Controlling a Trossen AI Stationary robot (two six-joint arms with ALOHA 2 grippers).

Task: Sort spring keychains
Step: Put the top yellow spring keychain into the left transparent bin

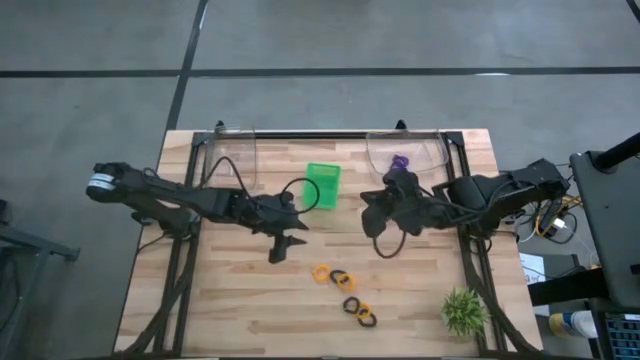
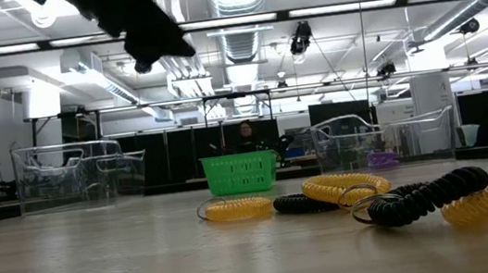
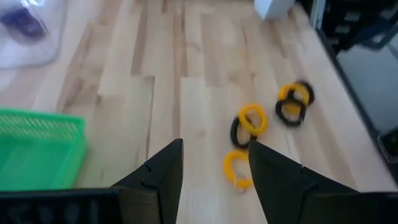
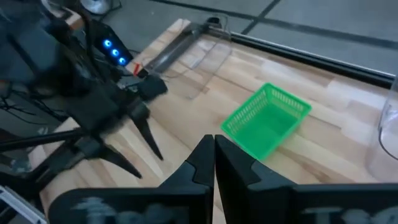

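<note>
Five or so keychains [image 1: 343, 290], yellow and black coils, are lying in a loose cluster at the lower centre of the high view, some touching; a purple one [image 1: 400, 161] is sitting in the clear bin [image 1: 405, 152] at upper right. They look light, springy and soft, likely to squash and roll, so pinching across one side of a coil seems best. The left gripper [image 1: 287, 247] is hovering just up and left of the cluster, fingers part open. The right gripper [image 1: 372, 212], fingers closed on nothing, is waiting centre-right. A green basket [image 1: 322, 184] is standing upper centre on the pale wooden desk [image 1: 230, 300]; a lit workshop is showing behind.
</note>
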